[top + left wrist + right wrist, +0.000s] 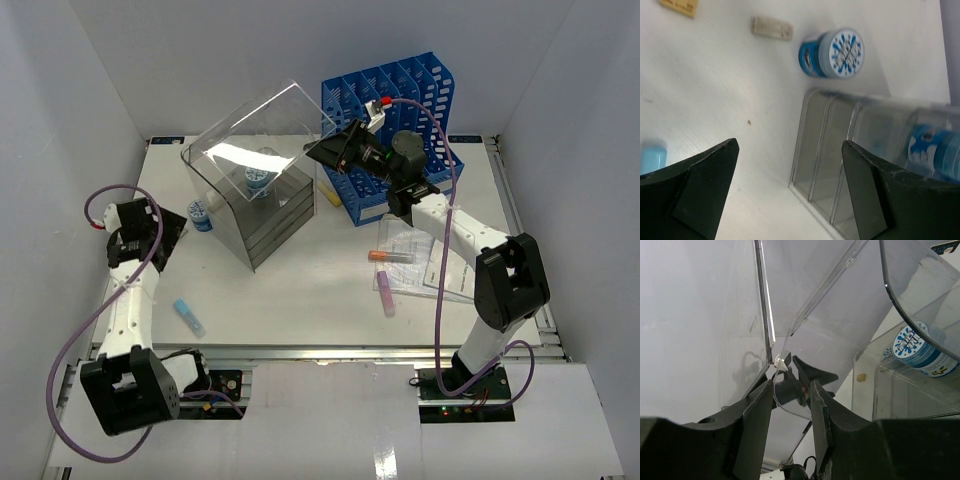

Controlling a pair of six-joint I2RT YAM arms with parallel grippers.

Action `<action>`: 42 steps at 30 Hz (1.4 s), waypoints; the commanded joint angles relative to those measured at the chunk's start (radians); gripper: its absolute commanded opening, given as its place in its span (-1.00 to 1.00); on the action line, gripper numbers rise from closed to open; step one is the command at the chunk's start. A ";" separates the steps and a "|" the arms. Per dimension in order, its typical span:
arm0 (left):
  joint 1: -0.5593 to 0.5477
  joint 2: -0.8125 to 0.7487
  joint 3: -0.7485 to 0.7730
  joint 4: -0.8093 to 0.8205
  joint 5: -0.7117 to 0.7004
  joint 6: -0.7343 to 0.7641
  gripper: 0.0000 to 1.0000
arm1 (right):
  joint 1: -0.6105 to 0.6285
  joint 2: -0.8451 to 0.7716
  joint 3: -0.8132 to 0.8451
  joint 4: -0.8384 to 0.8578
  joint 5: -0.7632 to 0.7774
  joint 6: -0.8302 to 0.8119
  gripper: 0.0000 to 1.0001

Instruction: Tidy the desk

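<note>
The white desk (300, 300) holds a clear plastic drawer box (265, 215) with its lid (265, 125) tilted up. My right gripper (335, 150) is at the lid's right corner. In the right wrist view the lid's curved edge (790, 400) sits between the fingers, which are partly open. A blue-and-white jar (260, 180) lies in the box's top compartment. My left gripper (160, 235) hovers open and empty left of the box; its wrist view shows the gripper (790, 190) facing the drawer fronts (835, 150). A second jar (832, 52) stands on the desk (715, 90) beside the box.
A blue slotted file rack (400, 100) stands behind my right arm. An orange marker (390, 256), a pink stick (386, 295) and papers (440, 265) lie at the right. A light blue piece (188, 317) lies front left. A beige eraser (771, 27) lies near the jar.
</note>
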 commanded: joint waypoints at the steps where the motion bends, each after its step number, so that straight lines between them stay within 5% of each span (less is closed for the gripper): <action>1: 0.139 0.167 0.065 0.143 0.314 0.151 0.96 | 0.001 -0.032 0.017 0.067 -0.004 -0.012 -0.15; 7: 0.189 0.448 0.215 0.224 0.629 0.268 0.96 | 0.001 -0.024 0.007 0.067 -0.009 -0.023 -0.15; 16: 0.186 0.639 0.402 0.177 0.649 0.329 0.96 | 0.002 -0.007 -0.005 0.067 -0.012 -0.033 -0.15; 29: 0.068 0.886 0.709 -0.067 0.521 0.404 0.96 | 0.002 0.005 -0.022 0.067 -0.015 -0.041 -0.14; 34: 0.017 0.969 0.879 -0.232 0.356 0.418 0.96 | 0.002 0.008 -0.030 0.067 -0.014 -0.041 -0.14; 42: -0.028 0.979 0.818 -0.270 0.245 0.493 0.91 | 0.002 0.005 -0.037 0.066 -0.012 -0.041 -0.13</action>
